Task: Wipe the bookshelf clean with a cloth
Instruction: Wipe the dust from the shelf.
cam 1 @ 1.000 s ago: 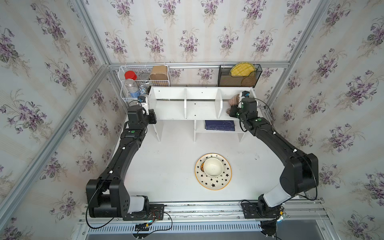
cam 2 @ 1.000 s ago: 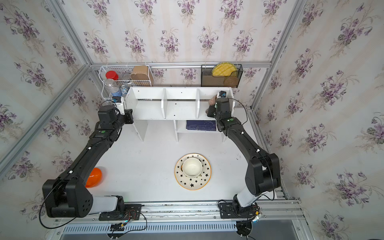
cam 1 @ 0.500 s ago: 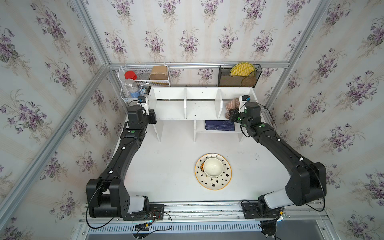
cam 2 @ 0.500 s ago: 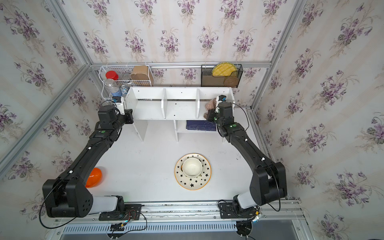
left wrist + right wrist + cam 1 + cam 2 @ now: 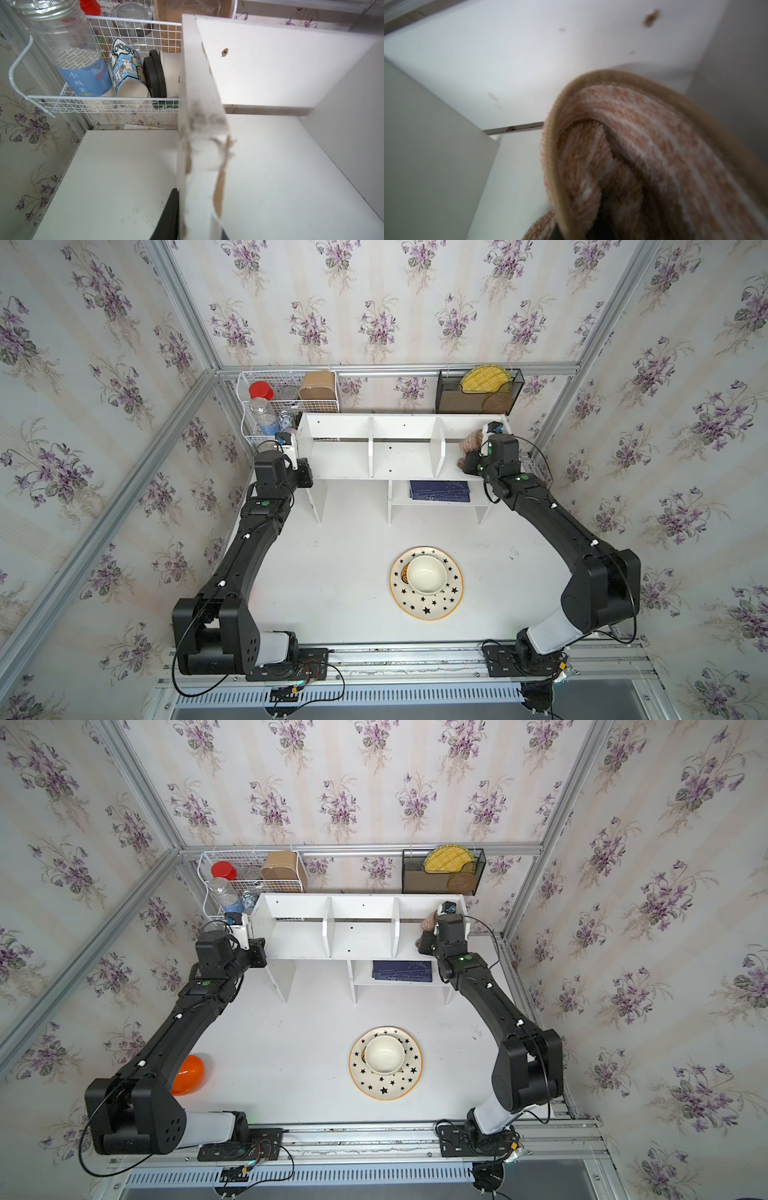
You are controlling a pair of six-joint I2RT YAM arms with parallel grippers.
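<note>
The white bookshelf (image 5: 399, 456) (image 5: 361, 936) stands at the back of the table. In both top views my right gripper (image 5: 467, 456) (image 5: 424, 940) reaches into its right upper compartment. It is shut on the pinkish-tan striped cloth (image 5: 470, 442) (image 5: 427, 923), which bunches against the compartment floor. The lower right of the right wrist view is filled by the folded cloth (image 5: 643, 135), which hides the fingers. My left gripper (image 5: 305, 472) (image 5: 259, 952) is shut on the bookshelf's left side panel (image 5: 199, 124), with a black finger (image 5: 170, 216) pressed to the panel's outer face.
A white wire basket (image 5: 249, 435) with a bottle (image 5: 68, 52) and jars hangs just left of the shelf. A black mesh rack (image 5: 478, 396) hangs behind it. A blue book (image 5: 439, 491) lies on the lower shelf. The star plate (image 5: 427, 610) holds a bowl; an orange ball (image 5: 188, 1074) lies beside the left arm.
The right wrist has shifted a little to the right inside the right compartment, still holding the cloth. The left arm has not moved.
</note>
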